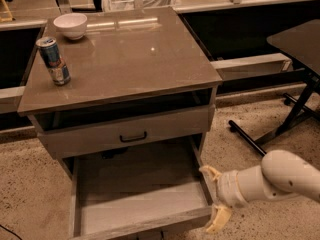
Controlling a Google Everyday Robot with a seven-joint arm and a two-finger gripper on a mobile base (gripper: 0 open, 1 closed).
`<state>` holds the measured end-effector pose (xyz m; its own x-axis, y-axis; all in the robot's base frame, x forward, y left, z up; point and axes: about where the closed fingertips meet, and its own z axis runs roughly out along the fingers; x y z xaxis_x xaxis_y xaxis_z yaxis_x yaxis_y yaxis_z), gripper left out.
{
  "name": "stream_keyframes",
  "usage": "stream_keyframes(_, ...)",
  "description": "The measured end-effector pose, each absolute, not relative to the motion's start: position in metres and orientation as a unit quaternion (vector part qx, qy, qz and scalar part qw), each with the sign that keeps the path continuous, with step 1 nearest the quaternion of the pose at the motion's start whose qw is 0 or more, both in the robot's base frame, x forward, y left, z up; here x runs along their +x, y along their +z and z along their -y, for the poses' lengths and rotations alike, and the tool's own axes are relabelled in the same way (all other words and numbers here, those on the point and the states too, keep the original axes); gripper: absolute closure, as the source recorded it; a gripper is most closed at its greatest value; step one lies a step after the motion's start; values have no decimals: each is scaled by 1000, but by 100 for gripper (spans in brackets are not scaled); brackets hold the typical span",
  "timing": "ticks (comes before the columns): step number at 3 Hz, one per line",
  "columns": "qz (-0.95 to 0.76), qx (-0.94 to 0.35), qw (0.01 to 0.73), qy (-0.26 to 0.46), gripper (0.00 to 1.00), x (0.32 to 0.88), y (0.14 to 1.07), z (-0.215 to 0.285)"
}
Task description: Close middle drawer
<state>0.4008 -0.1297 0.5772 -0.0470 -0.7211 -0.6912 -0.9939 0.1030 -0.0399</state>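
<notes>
Middle drawer (135, 204) stands pulled wide out; my gripper (214, 196) sits at its right front corner with fingers spread well apart

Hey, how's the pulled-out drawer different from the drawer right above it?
The middle drawer is pulled far out, its inside showing; the top drawer is pushed in. The top drawer's black handle shows; the middle drawer's just shows at the bottom edge of the picture. Both are grey wood-grain. The gripper, open, sits at the middle drawer's front right corner.
</notes>
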Motion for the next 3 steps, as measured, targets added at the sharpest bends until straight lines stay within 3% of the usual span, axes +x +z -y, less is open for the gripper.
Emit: stream_keyframes(3, -563, -724, 328, 228, 72, 331, 479, 61)
